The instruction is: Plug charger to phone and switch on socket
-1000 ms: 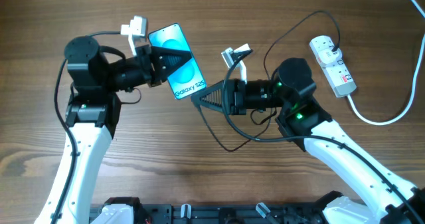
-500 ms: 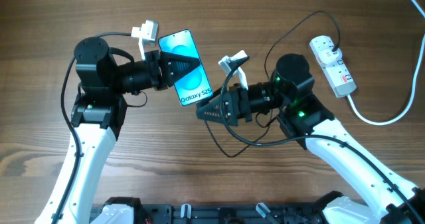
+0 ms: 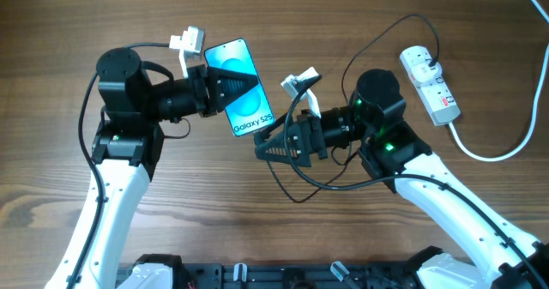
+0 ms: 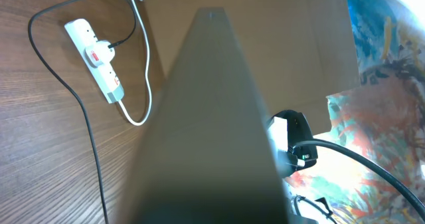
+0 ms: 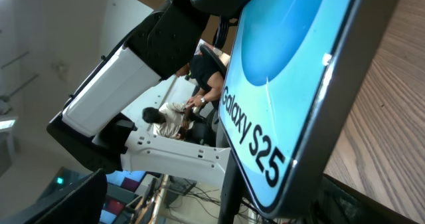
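Phone (image 3: 250,114), tilted above the bench (image 3: 103,15) near 11 o'clock, is clenched in the left jaws, while the right jaws gape at its 5 o'clock end, so hold it steady and check the charger (image 4: 78,103) tip seats squarely.

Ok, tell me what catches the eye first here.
The turquoise phone, left of centre, is clamped in the left gripper. The right gripper gapes open just below its lower end. The white socket lies far right with the black charger plugged in.
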Controlling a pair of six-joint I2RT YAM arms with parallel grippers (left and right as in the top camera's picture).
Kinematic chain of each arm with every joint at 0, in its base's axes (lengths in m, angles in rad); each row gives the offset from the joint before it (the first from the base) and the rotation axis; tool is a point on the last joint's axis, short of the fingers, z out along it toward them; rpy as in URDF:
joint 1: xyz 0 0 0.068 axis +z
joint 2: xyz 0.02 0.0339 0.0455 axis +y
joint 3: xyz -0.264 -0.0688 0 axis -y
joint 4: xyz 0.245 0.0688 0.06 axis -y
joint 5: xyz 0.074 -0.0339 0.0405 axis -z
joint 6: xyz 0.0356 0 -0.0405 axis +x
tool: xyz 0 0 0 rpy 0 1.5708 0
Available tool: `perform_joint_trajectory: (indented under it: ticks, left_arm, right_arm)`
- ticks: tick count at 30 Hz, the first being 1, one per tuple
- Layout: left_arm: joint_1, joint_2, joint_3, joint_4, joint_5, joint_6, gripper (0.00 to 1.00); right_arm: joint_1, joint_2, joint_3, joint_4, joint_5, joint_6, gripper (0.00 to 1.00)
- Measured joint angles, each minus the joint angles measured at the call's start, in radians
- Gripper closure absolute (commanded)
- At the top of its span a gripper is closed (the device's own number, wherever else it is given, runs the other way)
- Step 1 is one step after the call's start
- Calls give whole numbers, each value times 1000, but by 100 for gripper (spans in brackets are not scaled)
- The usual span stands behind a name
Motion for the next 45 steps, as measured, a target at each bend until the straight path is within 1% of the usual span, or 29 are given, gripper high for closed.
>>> perform_joint_trajectory:
  ticks: [5,8,12,14,16,18,21,22,23,28,29,30,32,33,34,36,40,45]
  left_arm:
    - [0,0,0,0,0,3,96]
    - [0,0,0,0,0,3,96]
    - [0,0,0,0,0,7,96]
    - [0,0,0,0,0,11,96]
    - [0,0,0,0,0,14,96]
    - [0,0,0,0,0,14,96]
    - [0,0,0,0,0,14,96]
    - [0,0,0,0,0,14,96]
    - [0,0,0,0,0,15,96]
    - [0,0,0,0,0,15,96]
    - [0,0,0,0,0,15,96]
    - [0,0,0,0,0,15,96]
    - [0,0,0,0,0,15,96]
    - [0,0,0,0,0,15,96]
    - [0,0,0,0,-2,18,96]
    - [0,0,0,0,-5,26,96]
    - [0,0,-2,0,-15,37,96]
    - [6,0,-2,9,-24,33,96]
  right_arm:
    - [0,0,0,0,0,0,1]
    - [0,0,0,-14,-1,-25,5]
    - [0,0,2,-159,0,-120,9]
    - [0,1,2,-177,-1,-148,12]
    - [0,1,2,-179,-1,-163,20]
    - [0,1,2,-179,-1,-171,32]
    - [0,1,2,-178,1,-177,44]
    - [0,1,2,-177,3,-174,46]
    - [0,1,2,-175,5,-172,50]
    - [0,1,2,-116,24,-150,59]
    - [0,1,2,-111,32,-143,64]
    - [0,1,2,-108,43,-137,66]
    - [0,1,2,-108,60,-127,77]
    - [0,1,2,-108,67,-123,79]
    - [0,1,2,-108,68,-121,84]
    - [0,1,2,-106,68,-118,96]
    - [0,0,3,-101,72,-101,96]
    - [1,2,2,-43,82,-17,96]
